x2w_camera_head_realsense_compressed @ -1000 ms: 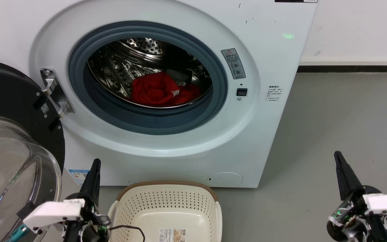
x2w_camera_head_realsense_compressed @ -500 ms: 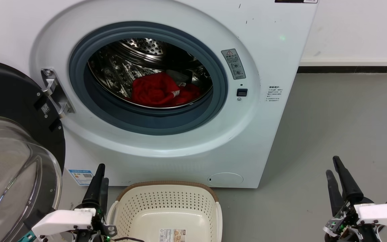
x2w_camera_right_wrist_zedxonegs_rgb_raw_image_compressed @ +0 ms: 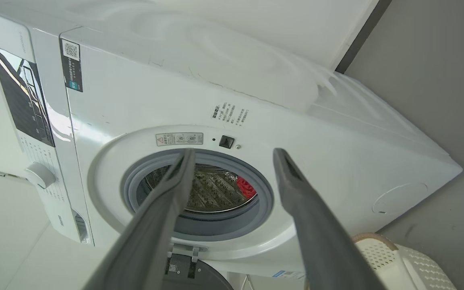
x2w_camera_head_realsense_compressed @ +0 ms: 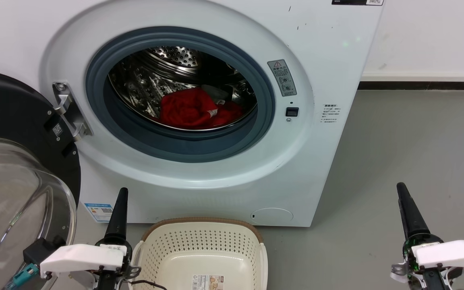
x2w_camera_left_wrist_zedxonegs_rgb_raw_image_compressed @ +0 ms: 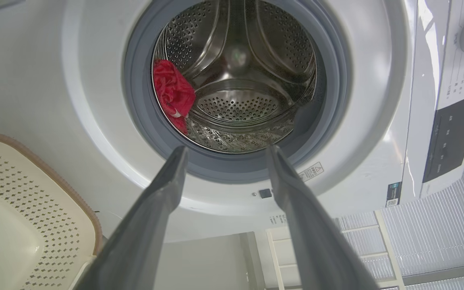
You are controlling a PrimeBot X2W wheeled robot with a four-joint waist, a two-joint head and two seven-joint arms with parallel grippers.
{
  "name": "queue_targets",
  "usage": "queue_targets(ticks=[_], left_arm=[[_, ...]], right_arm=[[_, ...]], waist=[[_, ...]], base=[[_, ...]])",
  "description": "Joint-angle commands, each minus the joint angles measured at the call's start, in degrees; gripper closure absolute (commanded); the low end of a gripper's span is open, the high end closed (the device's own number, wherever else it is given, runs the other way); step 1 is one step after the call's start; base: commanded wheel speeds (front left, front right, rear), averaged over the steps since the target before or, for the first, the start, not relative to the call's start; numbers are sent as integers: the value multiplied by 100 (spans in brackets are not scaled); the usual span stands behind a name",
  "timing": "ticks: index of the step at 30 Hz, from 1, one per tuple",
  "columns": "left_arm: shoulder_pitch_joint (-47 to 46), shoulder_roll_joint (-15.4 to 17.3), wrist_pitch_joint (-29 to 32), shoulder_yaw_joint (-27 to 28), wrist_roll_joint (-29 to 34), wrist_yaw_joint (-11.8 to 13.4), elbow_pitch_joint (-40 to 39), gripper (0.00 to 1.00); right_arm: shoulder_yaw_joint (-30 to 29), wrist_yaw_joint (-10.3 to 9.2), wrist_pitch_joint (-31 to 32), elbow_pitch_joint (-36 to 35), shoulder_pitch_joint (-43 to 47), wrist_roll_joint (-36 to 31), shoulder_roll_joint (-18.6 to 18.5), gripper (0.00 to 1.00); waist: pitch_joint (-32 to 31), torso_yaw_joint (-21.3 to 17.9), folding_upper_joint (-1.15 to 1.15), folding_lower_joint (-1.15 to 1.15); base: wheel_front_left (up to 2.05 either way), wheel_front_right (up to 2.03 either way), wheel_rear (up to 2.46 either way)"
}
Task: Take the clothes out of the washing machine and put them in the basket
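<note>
**White front-loader, door open, red clothes in the drum**

The washing machine point(x2w_camera_head_realsense_compressed: 336, 60) stands on a grey floor point(x2w_camera_head_realsense_compressed: 397, 161), its porthole ringed by a grey gasket point(x2w_camera_head_realsense_compressed: 183, 150). The black-rimmed glass door point(x2w_camera_head_realsense_compressed: 18, 169) stands wide open on the robot's left, hung from a metal hinge point(x2w_camera_head_realsense_compressed: 69, 114). A cream perforated basket point(x2w_camera_head_realsense_compressed: 199, 241) with a brown rim sits on the floor just in front of the machine's base, below the porthole, with a paper label point(x2w_camera_head_realsense_compressed: 209, 281) on its bottom. The clothes point(x2w_camera_head_realsense_compressed: 193, 109) lie bunched low in the perforated steel drum point(x2w_camera_head_realsense_compressed: 143, 84), toward its right side, with a strip of white trim showing. The left gripper point(x2w_camera_left_wrist_zedxonegs_rgb_raw_image_compressed: 227, 148) is held up in the air, well above the basket. The right gripper point(x2w_camera_right_wrist_zedxonegs_rgb_raw_image_compressed: 235, 150) is high above the floor, well apart to the right. Both point toward the machine with fingers spread and nothing between them.
</note>
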Motion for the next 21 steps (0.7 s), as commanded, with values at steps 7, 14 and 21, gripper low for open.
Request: queue_targets(ticks=[7,14,21], left_arm=[[-106,11,-196,-64,972,-11,-230,0],[-150,15,-324,-151,1647,-13,-336,0],[-207,60,-458,-199,2360,-14,-400,0]], right_arm=[[61,0,-205,-291,35,-1199,-24,0],[61,0,-328,-420,76,-1959,-25,0],[100,0,-463,-518,130,-2800,-25,0]], waist=[[0,30,0,0],[-1,44,0,0],[-6,47,0,0]], base=[[0,0,0],[0,0,0],[0,0,0]])
